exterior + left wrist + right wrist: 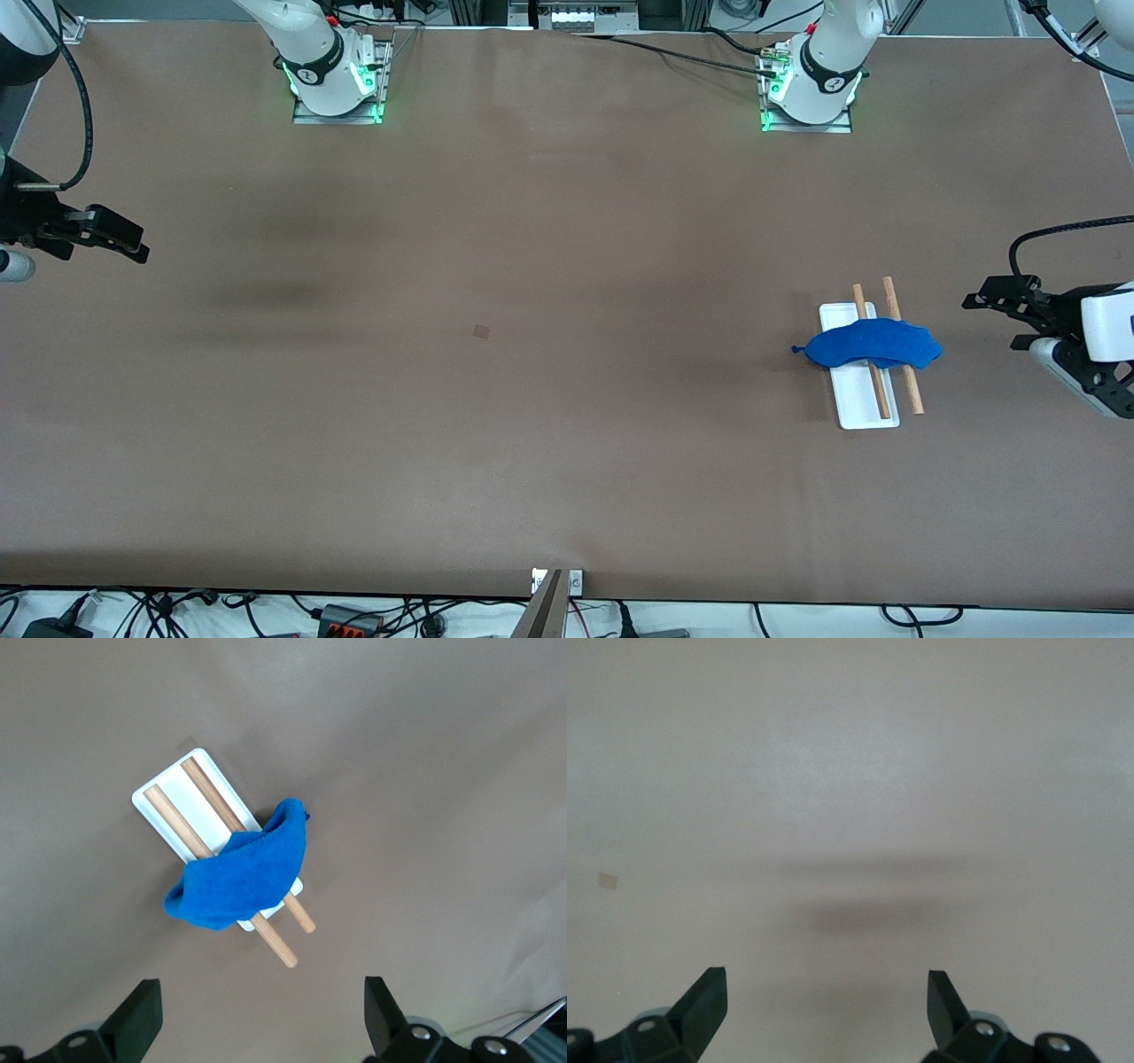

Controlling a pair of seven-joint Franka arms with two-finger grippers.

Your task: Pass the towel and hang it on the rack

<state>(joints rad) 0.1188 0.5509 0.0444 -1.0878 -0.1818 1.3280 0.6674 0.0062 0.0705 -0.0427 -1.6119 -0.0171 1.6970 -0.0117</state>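
1. Draping across both light-brown wooden rods of the small white-based rack (858,412), the bright blue plush towel (873,346) sits toward the left arm's end of the brown bench (496,399).
2. It looks light, soft and floppy; pinch a bunched edge.
3. The left gripper (259,1014) hovers beside the rack, wide open, empty.
4. The right gripper (827,1005) waits over bare bench, spread, empty.

Towel (873,346) drapes across both rods of the rack (861,406), hiding their middle stretch and part of the white base. Any thin frame under the rods can't be made out. Left gripper (997,312) arm cut off at the front view's right edge; right gripper (120,237) arm cut off at its left edge. Both wrist views show fingertips only, bodies cropped by the lower edge.
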